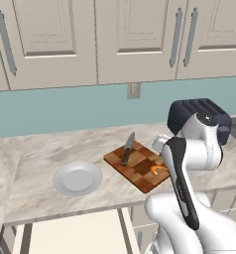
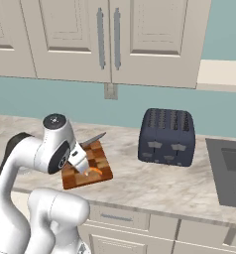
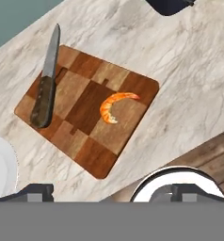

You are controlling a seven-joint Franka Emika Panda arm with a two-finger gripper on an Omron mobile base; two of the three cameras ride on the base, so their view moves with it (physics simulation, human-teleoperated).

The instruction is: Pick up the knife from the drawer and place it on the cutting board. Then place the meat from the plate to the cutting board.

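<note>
A: Checkered wood, left base view: cutting board (image 1: 140, 167) bearing knife (image 1: 127, 148) at 10 o'clock, meat (image 1: 157, 170) at 4; plate (image 1: 77, 178) bare, drawer (image 1: 75, 233) open.
B: Right base view: same board (image 2: 86, 166).
A: Hand view: gripper (image 3: 109, 193) above, spread indeterminable; best lifted straight clear.

Bare counter (image 2: 154, 183) lies between the cutting board (image 2: 97, 158) and the toaster (image 2: 167, 136) standing well apart.

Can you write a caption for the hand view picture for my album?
Shrimp and knife lie apart on the checkered cutting board, white plate beside it.
</note>
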